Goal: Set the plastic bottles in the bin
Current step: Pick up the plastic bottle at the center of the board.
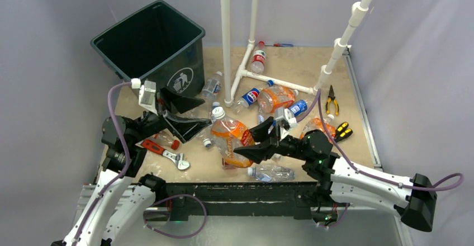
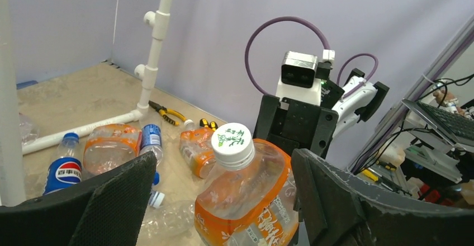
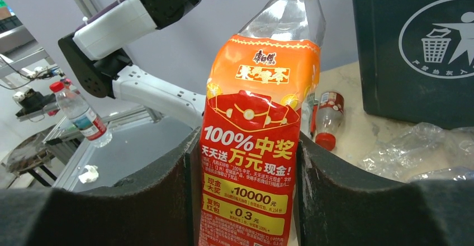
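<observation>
A clear bottle with an orange and red label point(image 1: 233, 137) is held off the table in my right gripper point(image 1: 259, 141), which is shut on its lower body point(image 3: 254, 145). Its white cap point(image 2: 232, 143) points at my left gripper point(image 1: 189, 116). That gripper is open, and the bottle's neck and shoulder point(image 2: 246, 195) lie just beyond its spread fingers point(image 2: 114, 201). The dark green bin point(image 1: 148, 39) stands at the back left, just behind the left gripper, and its logo side shows in the right wrist view point(image 3: 413, 50). More bottles lie on the table: a Pepsi one point(image 1: 250, 97), an orange one point(image 1: 275, 98) and a red-labelled one point(image 1: 257, 60).
A red-handled wrench point(image 1: 162, 150) lies by the left arm. Yellow-handled pliers point(image 1: 332, 99) lie at the right. A white pipe frame point(image 1: 246, 67) stands at the back centre. A clear bottle point(image 1: 271, 172) lies near the front edge and another point(image 1: 211, 85) beside the bin.
</observation>
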Robot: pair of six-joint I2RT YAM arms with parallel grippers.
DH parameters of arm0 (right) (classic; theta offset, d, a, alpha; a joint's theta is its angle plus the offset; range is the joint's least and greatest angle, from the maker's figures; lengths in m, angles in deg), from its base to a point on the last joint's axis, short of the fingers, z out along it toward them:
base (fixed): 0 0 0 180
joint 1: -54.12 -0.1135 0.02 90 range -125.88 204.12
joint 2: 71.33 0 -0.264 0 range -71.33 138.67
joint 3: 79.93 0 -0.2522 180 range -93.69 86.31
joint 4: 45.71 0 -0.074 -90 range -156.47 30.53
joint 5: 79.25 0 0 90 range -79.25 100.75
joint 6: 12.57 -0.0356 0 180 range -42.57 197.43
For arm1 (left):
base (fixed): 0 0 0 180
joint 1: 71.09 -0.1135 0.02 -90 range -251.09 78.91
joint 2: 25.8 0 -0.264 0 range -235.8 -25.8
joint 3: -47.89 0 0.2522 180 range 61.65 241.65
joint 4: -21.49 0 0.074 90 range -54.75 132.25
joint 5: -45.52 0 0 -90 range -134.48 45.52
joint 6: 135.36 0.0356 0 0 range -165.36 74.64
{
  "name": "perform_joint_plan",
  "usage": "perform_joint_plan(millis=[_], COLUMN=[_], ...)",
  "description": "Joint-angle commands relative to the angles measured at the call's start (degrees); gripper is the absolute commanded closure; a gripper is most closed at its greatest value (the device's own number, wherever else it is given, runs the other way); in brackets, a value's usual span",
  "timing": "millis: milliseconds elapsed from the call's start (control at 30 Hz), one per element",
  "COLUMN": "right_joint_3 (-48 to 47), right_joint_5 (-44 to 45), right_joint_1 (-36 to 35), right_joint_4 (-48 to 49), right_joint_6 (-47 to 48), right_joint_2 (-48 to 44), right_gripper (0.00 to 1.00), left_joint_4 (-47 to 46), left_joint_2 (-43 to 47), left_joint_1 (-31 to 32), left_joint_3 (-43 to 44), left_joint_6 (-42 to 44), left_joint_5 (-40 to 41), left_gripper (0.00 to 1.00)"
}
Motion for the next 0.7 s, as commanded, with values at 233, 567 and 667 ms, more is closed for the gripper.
perform_joint_plan(millis=[233,567,667], right_joint_3=[-1.9,-0.4,-1.2], right_joint_5=[3.7,6.3,6.3], right_joint_1=[-0.1,-0.5,-0.7], right_joint_4=[7.0,12.0,12.0], right_joint_6=[-0.1,-1.4,-1.1], right_joint_2=[4.2,6.6,8.0], right_gripper=[0.67,0.68,0.68], left_joint_4=[-7.3,-10.3,-10.9], left_joint_2=[-6.7,-6.6,-6.8], left_joint_1=[0.4,0.6,0.7], left_joint_3=[0.3,-2.9,-2.5], left_joint_6=[-6.4,-9.5,-10.1], left_joint_5=[-3.1,-2.9,-2.6], left_gripper=[0.26,0.39,0.38])
